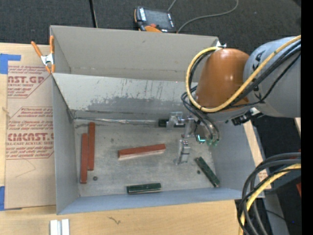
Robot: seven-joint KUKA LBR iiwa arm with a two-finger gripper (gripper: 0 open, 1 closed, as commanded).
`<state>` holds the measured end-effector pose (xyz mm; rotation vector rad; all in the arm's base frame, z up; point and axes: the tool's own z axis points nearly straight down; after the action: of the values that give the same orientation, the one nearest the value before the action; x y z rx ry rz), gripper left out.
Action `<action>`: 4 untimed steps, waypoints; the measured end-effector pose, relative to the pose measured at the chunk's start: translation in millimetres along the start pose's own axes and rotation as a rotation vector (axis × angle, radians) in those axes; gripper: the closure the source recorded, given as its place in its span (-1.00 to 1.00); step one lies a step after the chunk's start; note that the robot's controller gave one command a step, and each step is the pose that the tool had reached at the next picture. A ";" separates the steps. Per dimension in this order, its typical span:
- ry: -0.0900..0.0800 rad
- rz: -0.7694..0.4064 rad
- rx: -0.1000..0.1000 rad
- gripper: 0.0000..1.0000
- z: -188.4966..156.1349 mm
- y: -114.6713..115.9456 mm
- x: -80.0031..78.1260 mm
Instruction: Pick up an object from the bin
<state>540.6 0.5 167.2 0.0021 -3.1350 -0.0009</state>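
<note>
Risk: hand (183, 154) hangs low between right end of red-brown bar (142, 152), mid-floor, and dark green strip (207, 171) near right wall, so it may close on bare floor. Hand width: cannot tell. Bar lies flat, likely slips. Going for strip, wrist may clip bin (146, 48) wall

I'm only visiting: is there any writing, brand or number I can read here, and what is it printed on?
"CAST.GP": large red letters, cut off at the start, on the brown cardboard sheet left of the grey metal bin.
"CAST ACRYLIC": part of a smaller red line on that cardboard.
Its other red lines are too small to read; nothing inside the bin shows writing.
</note>
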 end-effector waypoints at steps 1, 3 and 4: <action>-0.004 -0.212 -0.001 -1.00 100.3 75.3 -34.3; -0.008 -0.191 0.000 -1.00 67.3 72.8 -20.0; -0.005 -0.129 0.000 -1.00 98.9 72.6 -17.8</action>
<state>557.6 73.2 68.2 0.2039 -3.1333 -0.0022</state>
